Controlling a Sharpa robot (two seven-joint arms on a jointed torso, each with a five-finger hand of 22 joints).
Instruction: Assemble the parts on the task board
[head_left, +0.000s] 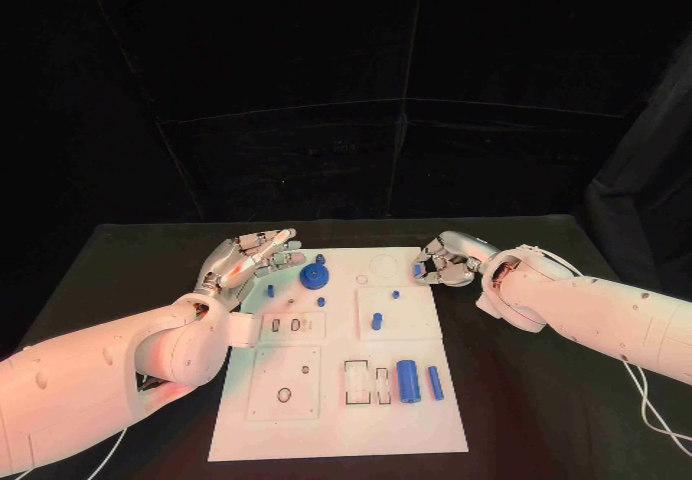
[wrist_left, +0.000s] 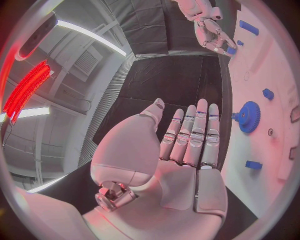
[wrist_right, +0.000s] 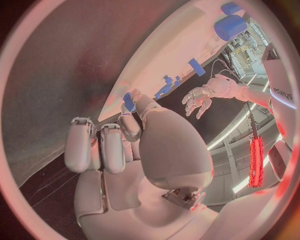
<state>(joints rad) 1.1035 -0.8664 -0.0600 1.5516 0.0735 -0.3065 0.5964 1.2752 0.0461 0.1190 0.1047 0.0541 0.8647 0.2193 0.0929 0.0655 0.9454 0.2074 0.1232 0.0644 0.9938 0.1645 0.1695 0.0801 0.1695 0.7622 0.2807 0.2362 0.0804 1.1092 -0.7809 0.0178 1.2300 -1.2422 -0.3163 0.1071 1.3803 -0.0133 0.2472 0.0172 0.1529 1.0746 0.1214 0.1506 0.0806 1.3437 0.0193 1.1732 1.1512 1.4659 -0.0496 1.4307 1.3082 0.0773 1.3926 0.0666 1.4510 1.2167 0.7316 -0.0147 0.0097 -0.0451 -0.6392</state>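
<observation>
Head view: task board (head_left: 433, 420), two hands, left hand (head_left: 248, 258), right hand (head_left: 444, 262).

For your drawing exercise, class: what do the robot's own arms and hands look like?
Both arms are bulky, smooth white shells with rounded joints. The left hand and right hand are silver metal with pale segmented fingers. A thin white cable hangs by the right arm. The left arm carries small dark dots. Grey lettering marks the body in the right wrist view.

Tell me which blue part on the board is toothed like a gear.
The blue gear near the board's far edge, beside the left hand. It is round and toothed; the other blue parts are plain cylinders or small pegs.
</observation>
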